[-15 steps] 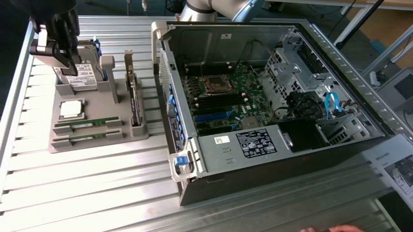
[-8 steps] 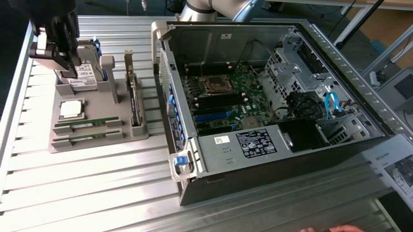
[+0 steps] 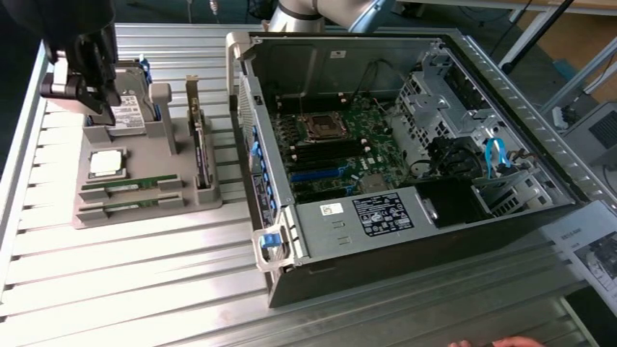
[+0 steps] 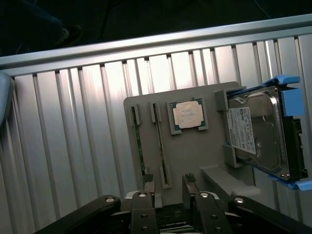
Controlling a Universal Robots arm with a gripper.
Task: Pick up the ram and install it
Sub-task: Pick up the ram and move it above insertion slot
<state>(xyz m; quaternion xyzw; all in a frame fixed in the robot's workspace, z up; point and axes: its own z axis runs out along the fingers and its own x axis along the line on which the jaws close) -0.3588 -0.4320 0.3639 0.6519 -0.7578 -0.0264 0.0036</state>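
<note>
Hovering over the parts holder: tool spread, nothing in it

Up above the far end of the grey holder (image 4: 195, 151) hangs the tool (image 4: 168, 187), its fingers (image 4: 148, 187) parted with nothing gripped between them. And the ram (image 4: 139, 141) — two sticks of it, both in the holder, seated on edge in parallel slots at its near end, one just beside the other. In the exterior view their long axes run left to right, level with the bench (image 3: 115, 289). From the wrist view the two thin green strips stretch straight away from the tool, and the end of one lies in line with the gap between the fingers.

Counting the rest of the holder: one square silver processor (image 4: 187, 115), one hard drive (image 4: 256, 134) in a blue carrier, and one expansion card (image 3: 201, 144) standing upright along the holder's side.

Over to the exterior view's right, one computer case (image 3: 386, 278) lies open on the bench — motherboard (image 3: 357, 155) exposed inside it. A person's hand (image 3: 492, 341) shows at the bench's near edge.
</note>
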